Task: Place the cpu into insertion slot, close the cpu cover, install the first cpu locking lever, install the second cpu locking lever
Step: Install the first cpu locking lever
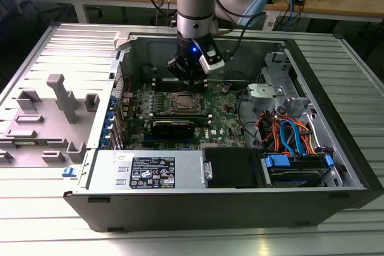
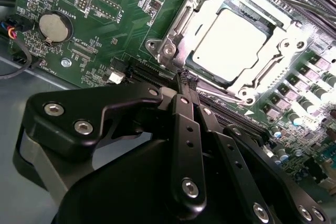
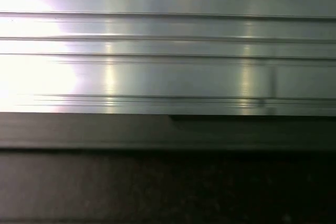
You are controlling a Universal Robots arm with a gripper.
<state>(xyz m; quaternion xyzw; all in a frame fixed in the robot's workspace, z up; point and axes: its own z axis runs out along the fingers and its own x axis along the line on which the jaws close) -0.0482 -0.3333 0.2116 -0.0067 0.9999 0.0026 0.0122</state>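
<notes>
Black gripper (image 2: pixel 188 80) with fingers pressed together hovers just beside the closed silver metal cpu cover (image 2: pixel 236 45), centre of exterior view

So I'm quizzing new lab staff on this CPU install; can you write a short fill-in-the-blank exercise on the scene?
1. The thin square silver metal cpu cover lies ____ over the socket, framing the pale square chip.
2. The round silver coin battery sits on the ____ circuit board.
3. In the exterior view, the black gripper hangs inside the open computer ____.

Missing words: closed; green; case
</notes>
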